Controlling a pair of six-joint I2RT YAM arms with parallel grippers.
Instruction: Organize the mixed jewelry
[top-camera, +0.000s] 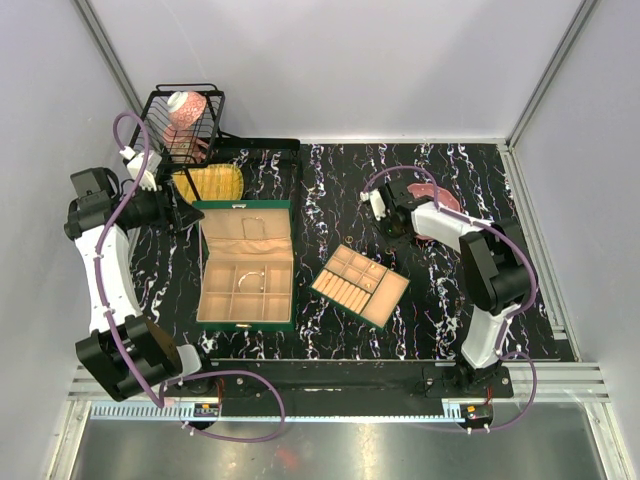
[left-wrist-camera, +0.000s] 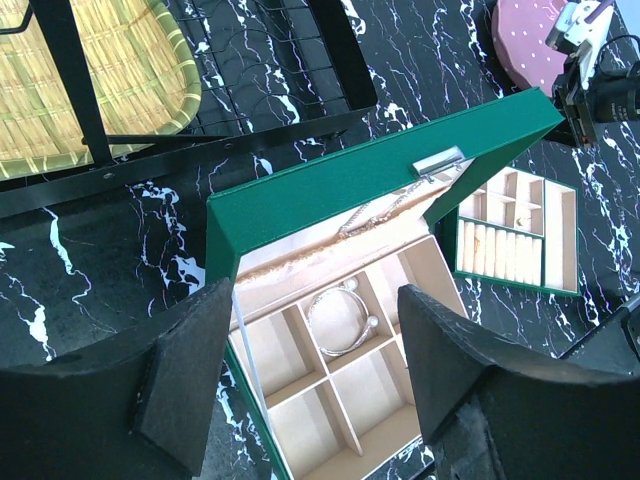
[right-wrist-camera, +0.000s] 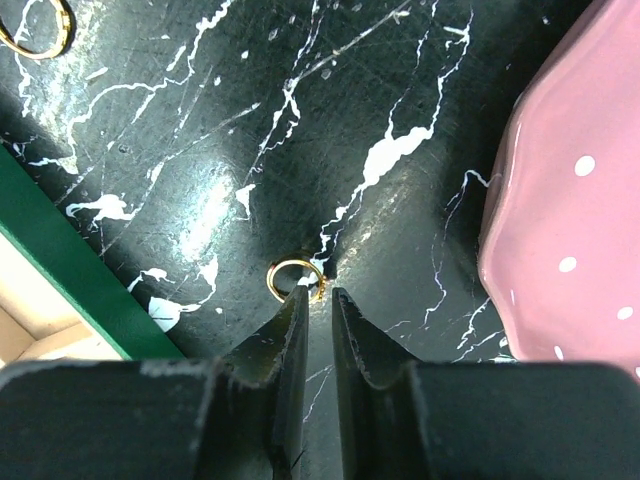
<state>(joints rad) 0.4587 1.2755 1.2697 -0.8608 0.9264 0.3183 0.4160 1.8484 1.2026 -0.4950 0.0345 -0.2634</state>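
Note:
A small gold ring (right-wrist-camera: 293, 276) lies on the black marble tabletop, just left of the pink white-dotted plate (right-wrist-camera: 570, 200). My right gripper (right-wrist-camera: 320, 293) points down at it. Its jaws stand a narrow gap apart, and the left fingertip covers part of the ring's lower edge. A second gold hoop (right-wrist-camera: 38, 30) lies farther off at top left. My left gripper (left-wrist-camera: 315, 295) hovers open above the green jewelry box (left-wrist-camera: 380, 170), holding nothing. One beige compartment holds a silver bangle (left-wrist-camera: 340, 320). A thin chain (left-wrist-camera: 375, 215) hangs in the lid.
The box's loose beige insert tray (top-camera: 360, 285) lies between the box (top-camera: 246, 290) and the plate (top-camera: 442, 197). A black wire basket (top-camera: 185, 125) and a woven bamboo tray (top-camera: 210, 182) stand at the back left. The insert tray's green wall (right-wrist-camera: 70, 270) is close to the ring.

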